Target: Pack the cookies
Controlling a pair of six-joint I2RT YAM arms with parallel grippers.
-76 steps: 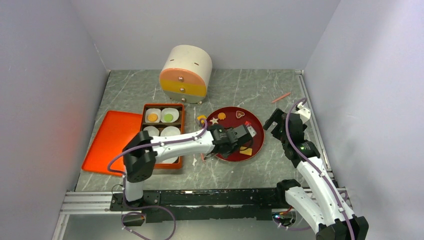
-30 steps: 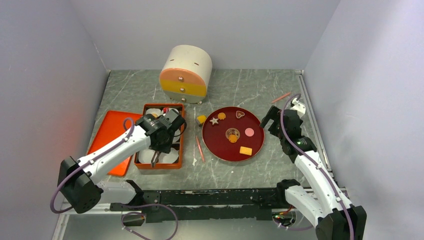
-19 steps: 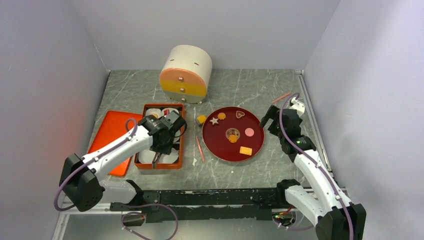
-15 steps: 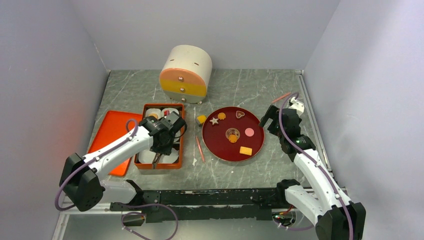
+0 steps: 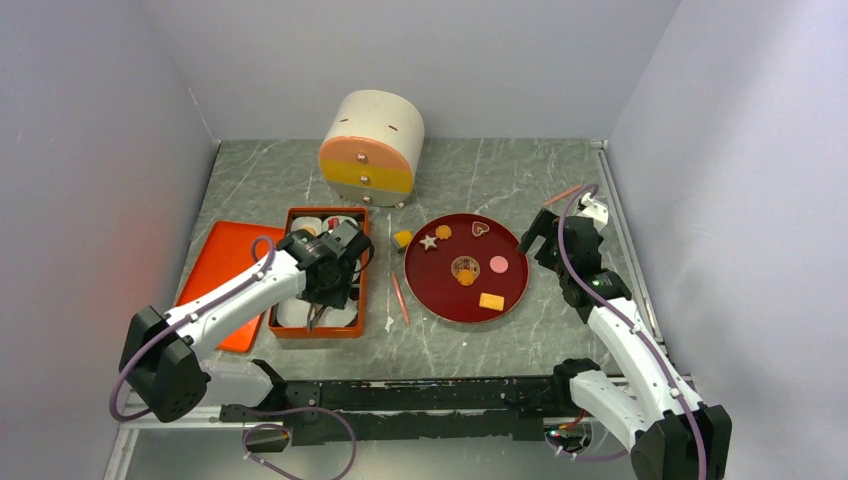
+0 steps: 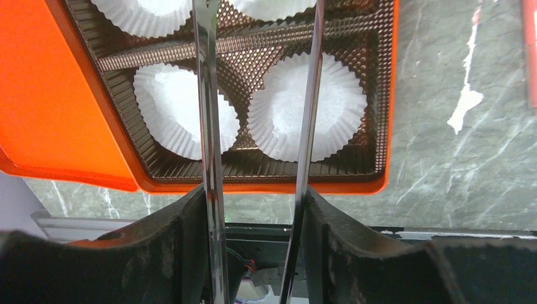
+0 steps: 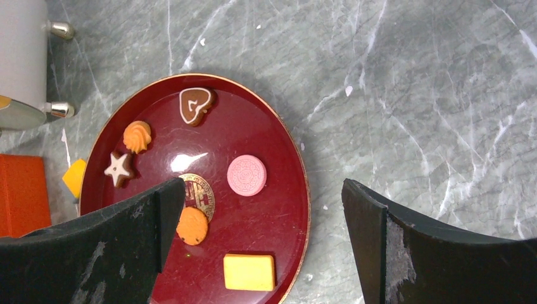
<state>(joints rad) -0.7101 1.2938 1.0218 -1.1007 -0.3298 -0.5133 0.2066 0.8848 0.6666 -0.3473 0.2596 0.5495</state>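
Cookies lie on the dark red plate (image 5: 515,295): a white star (image 5: 429,241), an orange swirl (image 5: 443,232), a heart (image 5: 480,228), a pink round (image 7: 247,175), an orange round (image 7: 192,225) and a yellow rectangle (image 7: 249,272). My left gripper (image 5: 325,293) holds metal tweezers (image 6: 206,95), whose blades stand apart over the near liners (image 6: 307,107) of the orange box (image 5: 362,285). Those liners are empty. My right gripper (image 5: 537,240) is open and empty above the plate's right edge.
The orange lid (image 5: 215,280) lies left of the box. A round cream and orange drawer unit (image 5: 371,148) stands at the back. A yellow piece (image 5: 402,238) and a pink stick (image 5: 400,298) lie between box and plate. Another stick (image 5: 565,193) lies far right.
My left arm swung from the plate over to the box, then has barely moved in the last second. My right gripper shifted slightly back and stayed open.
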